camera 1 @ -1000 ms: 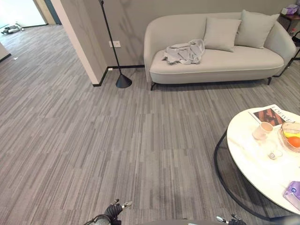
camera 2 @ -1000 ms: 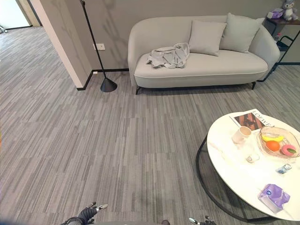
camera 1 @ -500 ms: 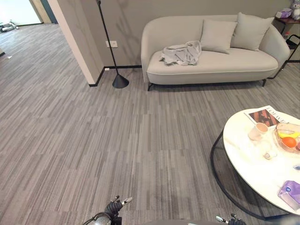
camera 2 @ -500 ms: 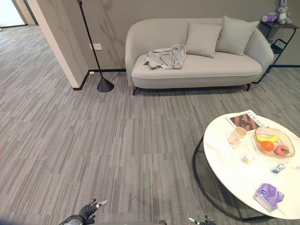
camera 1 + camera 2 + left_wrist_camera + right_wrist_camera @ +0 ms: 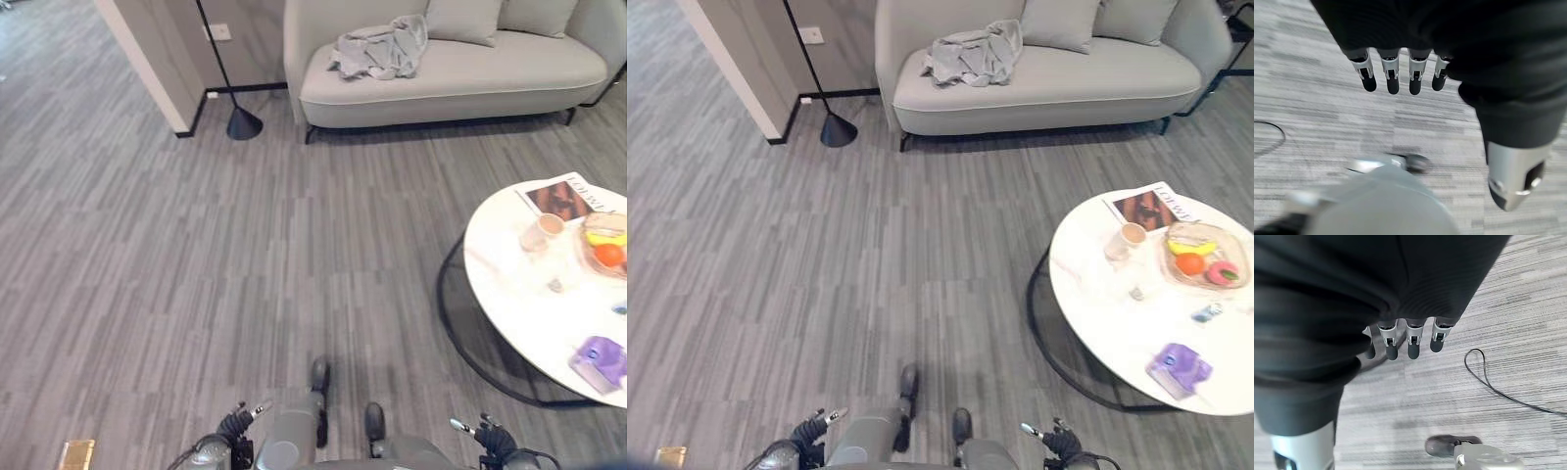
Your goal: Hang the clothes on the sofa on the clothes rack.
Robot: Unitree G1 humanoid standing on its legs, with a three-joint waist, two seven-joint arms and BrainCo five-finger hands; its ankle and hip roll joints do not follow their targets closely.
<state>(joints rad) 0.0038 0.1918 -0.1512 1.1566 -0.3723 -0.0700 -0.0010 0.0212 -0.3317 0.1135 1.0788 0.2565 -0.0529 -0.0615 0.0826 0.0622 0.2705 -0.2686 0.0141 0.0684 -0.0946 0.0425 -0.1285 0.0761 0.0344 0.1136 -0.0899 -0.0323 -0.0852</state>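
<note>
A crumpled grey garment (image 5: 380,49) lies on the left part of the light grey sofa (image 5: 470,83) at the far end of the room, beside a cushion. Both hands hang low at the near edge, far from the sofa, over the grey striped floor. My left hand (image 5: 238,423) is open and holds nothing; in the left wrist view its fingers (image 5: 1392,74) point straight down at the floor. My right hand (image 5: 487,434) is open and empty too, with its fingers (image 5: 1413,340) straight.
A round white table (image 5: 509,308) on a black ring base stands at the right, with a magazine, a cup (image 5: 542,230), a fruit bowl and a purple pack. A black floor lamp (image 5: 243,122) and a wall corner (image 5: 157,59) stand left of the sofa.
The camera has tipped downward and moved, so the sofa and table sit higher in the picture. The garment lies as before and both hands stay low and open.
</note>
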